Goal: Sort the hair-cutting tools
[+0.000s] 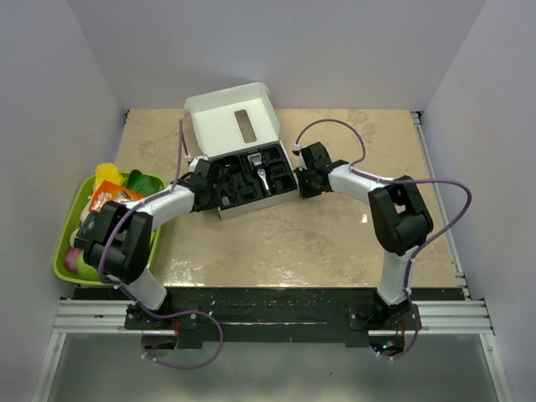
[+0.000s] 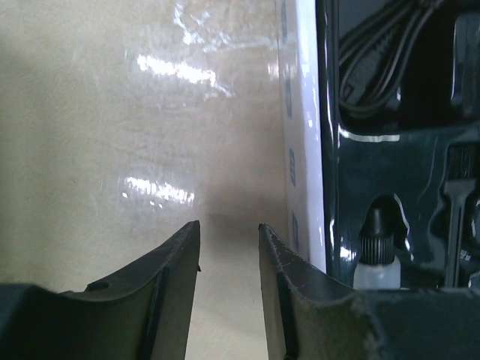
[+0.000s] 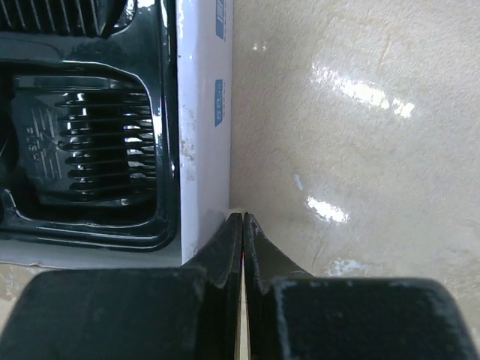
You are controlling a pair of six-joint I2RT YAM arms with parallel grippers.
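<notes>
The white box [image 1: 237,126] lies open mid-table, and its black insert [image 1: 251,180] holds the hair-cutting tools. A clipper with a silver head [image 1: 262,174] lies in the insert. The thin black cord [image 2: 375,67] and a small black-capped bottle [image 2: 373,255] show in the left wrist view. A ribbed black comb attachment [image 3: 90,142] sits in a recess in the right wrist view. My left gripper [image 1: 209,180] [image 2: 229,225] is open and empty over bare table, just left of the box's white wall [image 2: 304,150]. My right gripper [image 1: 303,177] [image 3: 242,216] is shut, with its tips at the box's right wall [image 3: 204,135].
A green tray [image 1: 60,251] with colourful packets and fruit sits at the table's left edge, beside the left arm. The box lid stands raised at the back. White walls enclose the table on three sides.
</notes>
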